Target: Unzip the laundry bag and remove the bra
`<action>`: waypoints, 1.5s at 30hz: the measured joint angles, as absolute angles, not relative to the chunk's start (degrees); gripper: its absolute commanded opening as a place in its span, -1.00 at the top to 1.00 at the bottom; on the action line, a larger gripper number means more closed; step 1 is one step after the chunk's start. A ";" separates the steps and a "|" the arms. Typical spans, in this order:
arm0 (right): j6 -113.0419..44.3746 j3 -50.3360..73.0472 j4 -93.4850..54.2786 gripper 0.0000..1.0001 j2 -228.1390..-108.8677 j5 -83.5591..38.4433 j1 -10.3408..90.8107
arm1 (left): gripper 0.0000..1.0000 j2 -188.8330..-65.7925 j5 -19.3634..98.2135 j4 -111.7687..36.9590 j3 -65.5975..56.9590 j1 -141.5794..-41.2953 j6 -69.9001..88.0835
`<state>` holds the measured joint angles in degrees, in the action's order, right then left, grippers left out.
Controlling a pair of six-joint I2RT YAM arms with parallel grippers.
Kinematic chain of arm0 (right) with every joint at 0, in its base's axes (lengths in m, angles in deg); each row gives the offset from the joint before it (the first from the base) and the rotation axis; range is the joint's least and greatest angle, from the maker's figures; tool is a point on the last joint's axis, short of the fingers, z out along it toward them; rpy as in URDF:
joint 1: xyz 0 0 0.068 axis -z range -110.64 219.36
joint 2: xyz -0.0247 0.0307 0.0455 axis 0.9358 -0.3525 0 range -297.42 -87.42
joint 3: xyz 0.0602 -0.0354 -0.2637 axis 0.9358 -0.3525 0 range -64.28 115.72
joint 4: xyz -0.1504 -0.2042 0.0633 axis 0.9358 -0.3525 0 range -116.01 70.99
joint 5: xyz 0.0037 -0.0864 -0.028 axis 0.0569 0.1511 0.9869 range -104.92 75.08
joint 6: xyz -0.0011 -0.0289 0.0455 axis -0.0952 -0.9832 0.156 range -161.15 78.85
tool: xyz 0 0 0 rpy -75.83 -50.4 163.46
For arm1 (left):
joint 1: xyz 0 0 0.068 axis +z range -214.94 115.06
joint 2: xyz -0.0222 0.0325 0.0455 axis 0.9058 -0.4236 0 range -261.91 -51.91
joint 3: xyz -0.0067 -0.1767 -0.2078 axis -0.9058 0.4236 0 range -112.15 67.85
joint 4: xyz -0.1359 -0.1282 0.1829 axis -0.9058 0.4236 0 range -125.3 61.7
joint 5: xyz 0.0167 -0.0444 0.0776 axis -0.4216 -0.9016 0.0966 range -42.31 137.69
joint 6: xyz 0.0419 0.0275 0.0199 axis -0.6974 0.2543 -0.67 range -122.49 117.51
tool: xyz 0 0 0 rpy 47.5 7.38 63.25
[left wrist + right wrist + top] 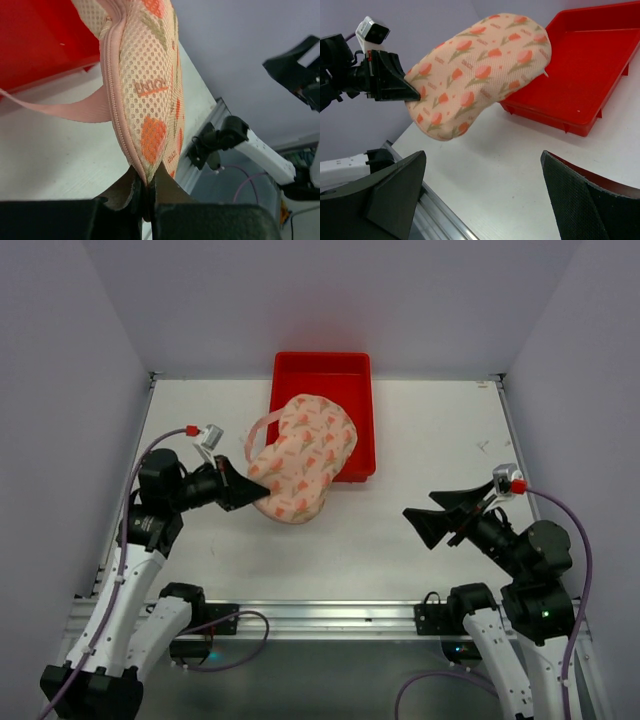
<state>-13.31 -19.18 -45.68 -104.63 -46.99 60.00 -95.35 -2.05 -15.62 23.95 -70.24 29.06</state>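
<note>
The laundry bag (305,455) is a cream-pink padded pouch with orange-red print. It lies half over the front left corner of the red tray (322,375) and half above the table. My left gripper (255,487) is shut on the bag's near edge and holds that end lifted. In the left wrist view the bag (150,90) hangs from the pinching jaws (146,187), its pink zipper seam closed and its loop strap trailing left. In the right wrist view the bag (480,70) is ahead. My right gripper (420,525) is open and empty over the table. The bra is hidden.
The red tray (590,65) stands at the back middle of the white table (420,440). Grey walls close in the left, right and back sides. A metal rail (320,615) runs along the table's near edge.
</note>
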 measured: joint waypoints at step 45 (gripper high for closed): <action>-8.55 -37.43 -29.23 -0.82 -140.46 -33.05 41.55 | -0.37 -117.73 53.99 -21.80 32.74 -113.41 51.53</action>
